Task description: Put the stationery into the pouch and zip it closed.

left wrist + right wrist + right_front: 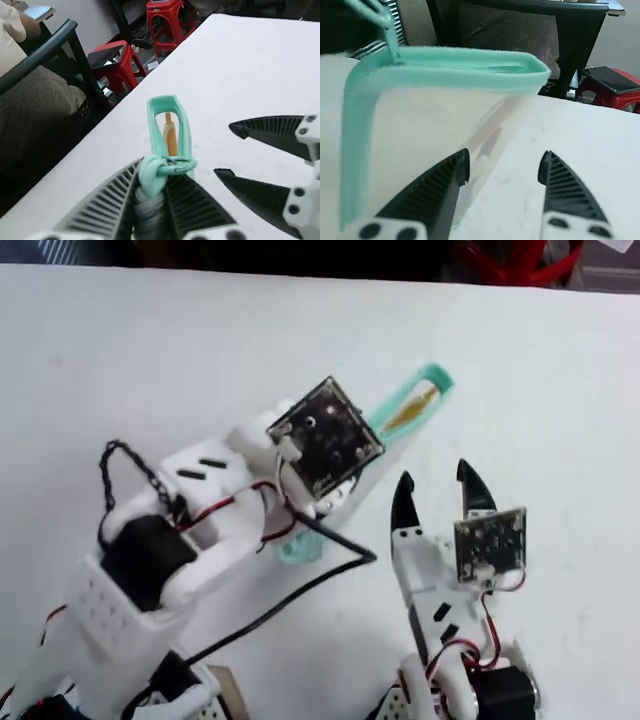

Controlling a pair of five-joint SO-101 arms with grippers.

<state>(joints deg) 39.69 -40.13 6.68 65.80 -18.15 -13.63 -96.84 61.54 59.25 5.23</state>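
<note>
White table (150, 360), two arms side by side. Mint-edged, see-through pouch (435, 115) apparently on edge, zip side up, directly ahead of the left gripper (152, 181) and stretching lengthwise away from its jaws. Those jaws pinched tight on the green zip pull (159, 167) at the pouch's near end. Right gripper (504, 159) holding nothing, jaws spread wide, tips just short of the pouch's broad clear side and apart from it, most of the pouch off toward the left arm's side of them. Beyond the pull, mouth apparently unzipped, a yellow pen (170, 140) inside along the pouch's length. Likely step in hand: the zip. Left arm plainly the nearer, already on the pull; closing probably a matter of pushing that pull forward, the way the left jaws point, along the long axis, right jaws well placed to steady the wall.
</note>
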